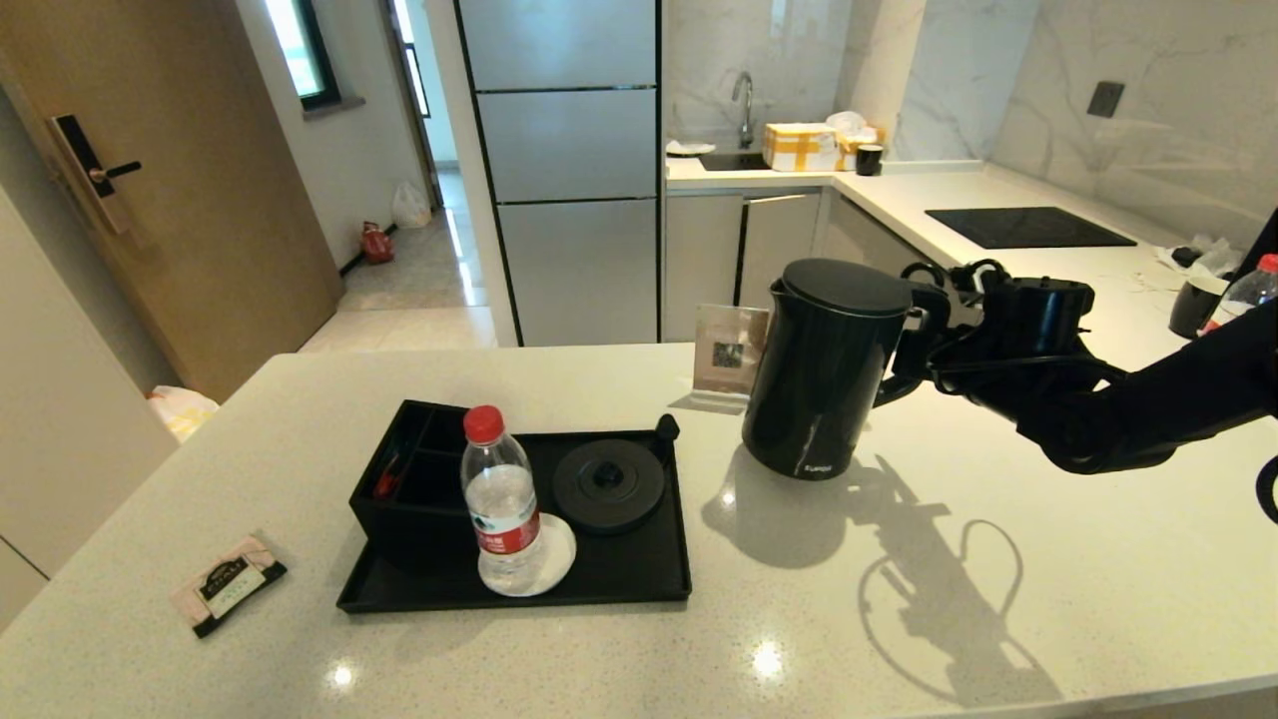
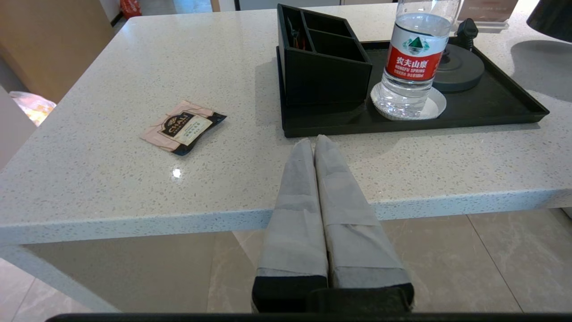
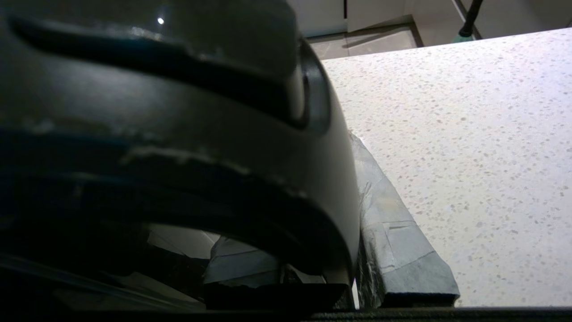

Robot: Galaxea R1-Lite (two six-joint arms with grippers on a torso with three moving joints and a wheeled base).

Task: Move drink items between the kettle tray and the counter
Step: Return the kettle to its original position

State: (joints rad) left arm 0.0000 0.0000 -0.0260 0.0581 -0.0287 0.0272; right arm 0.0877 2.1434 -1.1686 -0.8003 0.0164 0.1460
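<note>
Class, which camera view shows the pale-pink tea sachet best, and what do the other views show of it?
The left wrist view: the tea sachet lies flat on the counter, close enough to show its black label. The head view shows it smaller, near the counter's left edge. The right wrist view does not show it.

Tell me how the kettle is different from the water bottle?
The kettle is matte black and wide; the water bottle is clear and slim with a red cap. The kettle is in the air above the counter, held at its handle by the right gripper; the bottle stands untouched in the tray. Both are upright.
</note>
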